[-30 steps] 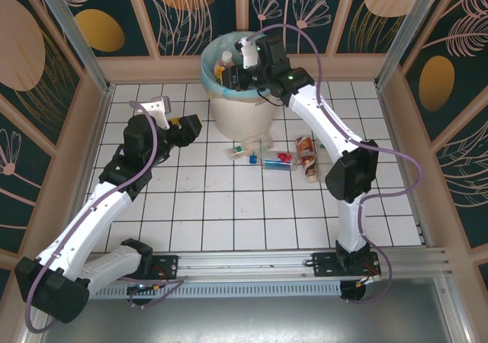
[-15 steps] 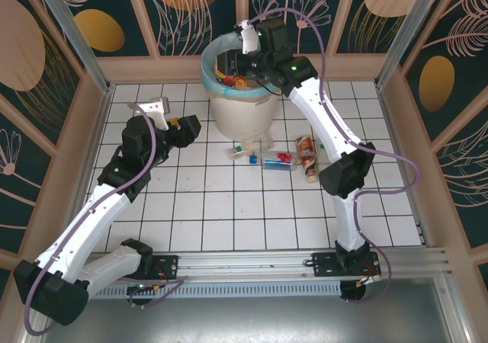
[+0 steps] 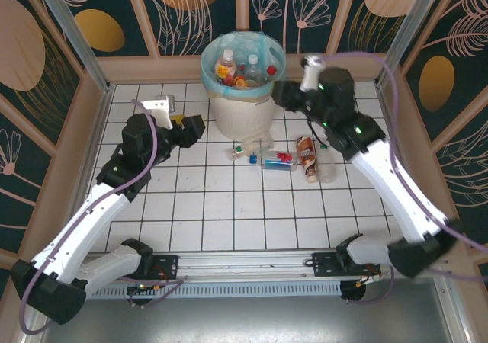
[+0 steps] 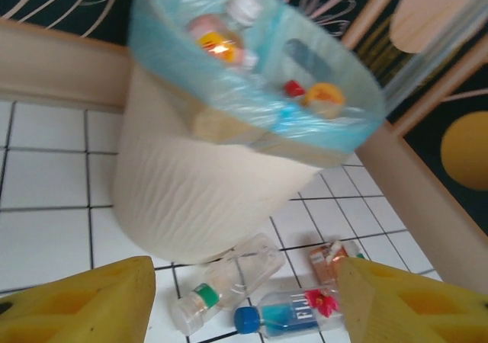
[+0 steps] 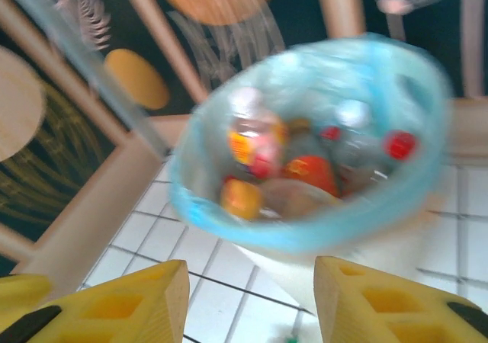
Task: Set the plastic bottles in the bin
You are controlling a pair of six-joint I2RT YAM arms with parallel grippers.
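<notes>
The off-white bin (image 3: 242,107) with its blue bag stands at the back centre and holds several bottles (image 3: 238,70). Several more lie on the tiles in front of it: a clear green-capped one (image 3: 241,152), a blue-capped Fiji bottle (image 3: 278,160), a brown-labelled one (image 3: 306,157) and a clear one (image 3: 326,168). My left gripper (image 3: 191,126) hangs open and empty left of the bin. In its wrist view the green-capped bottle (image 4: 229,278) and Fiji bottle (image 4: 293,312) lie below the fingers (image 4: 91,305). My right gripper (image 3: 278,91), open and empty, is at the bin's right rim, facing the bottles inside (image 5: 305,171).
Wooden walls (image 3: 99,91) enclose the white tiled floor (image 3: 244,206) on three sides. A metal rail (image 3: 252,263) with both arm bases runs along the near edge. The bin's wall (image 4: 198,198) is close in front of the left gripper (image 4: 245,282).
The right arm has swung from above the bin's mouth to its right side, gripper empty. The bin's contents now show unobstructed. The left arm has barely moved.
</notes>
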